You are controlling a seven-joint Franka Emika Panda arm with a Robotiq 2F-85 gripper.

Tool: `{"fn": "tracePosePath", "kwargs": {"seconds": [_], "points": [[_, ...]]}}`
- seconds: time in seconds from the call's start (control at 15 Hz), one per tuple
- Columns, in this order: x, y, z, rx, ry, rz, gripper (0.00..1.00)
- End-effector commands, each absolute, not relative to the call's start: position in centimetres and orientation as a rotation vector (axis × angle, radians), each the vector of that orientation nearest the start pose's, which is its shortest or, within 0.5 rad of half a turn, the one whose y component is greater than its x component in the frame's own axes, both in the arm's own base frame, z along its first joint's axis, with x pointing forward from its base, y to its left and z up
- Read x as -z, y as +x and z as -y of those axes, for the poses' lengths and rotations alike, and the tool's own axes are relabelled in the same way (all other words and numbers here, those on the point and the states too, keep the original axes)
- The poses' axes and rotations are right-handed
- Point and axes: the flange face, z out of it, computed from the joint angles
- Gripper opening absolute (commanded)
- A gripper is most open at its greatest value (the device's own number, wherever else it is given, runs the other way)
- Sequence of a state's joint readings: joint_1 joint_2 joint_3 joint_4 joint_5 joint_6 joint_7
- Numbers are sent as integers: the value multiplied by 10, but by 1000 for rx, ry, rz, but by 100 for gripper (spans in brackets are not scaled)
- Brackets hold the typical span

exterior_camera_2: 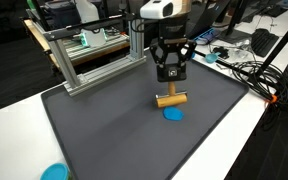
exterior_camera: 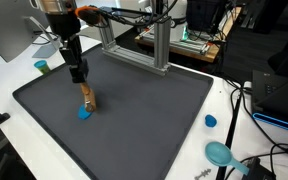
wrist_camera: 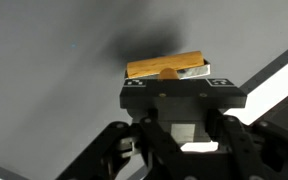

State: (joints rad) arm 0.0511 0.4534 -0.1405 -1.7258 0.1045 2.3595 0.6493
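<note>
The wooden piece (exterior_camera_2: 170, 99) is held in my gripper above the dark mat (exterior_camera_2: 104, 135) near its middle, and a small blue disc (exterior_camera_2: 173, 114) sits on the mat. My end effector (exterior_camera_2: 169, 74) holds the wood between its fingers; the wrist view shows the wooden piece (wrist_camera: 164, 68) just past the housing.

Off the mat on the white bench (exterior_camera: 14, 75) are a small teal cup (exterior_camera: 42, 67), a blue cap (exterior_camera: 211, 121) and a teal scoop (exterior_camera: 220, 153). I cannot make out what the cup or scoop holds. An aluminium frame (exterior_camera_2: 94, 50) stands behind.
</note>
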Motion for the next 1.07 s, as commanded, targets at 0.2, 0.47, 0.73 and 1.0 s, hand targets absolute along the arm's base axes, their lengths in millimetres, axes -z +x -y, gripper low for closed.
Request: {"fn": "tracePosePath", "kwargs": {"seconds": [0.2, 0.47, 0.73, 1.0], "points": [[-344, 648, 55, 210, -2790, -1424, 47], [-361, 644, 41, 256, -2715, -1453, 22], [-382, 658, 52, 372, -2641, -1567, 22], [-386, 681, 55, 363, -2646, -1642, 22]]}}
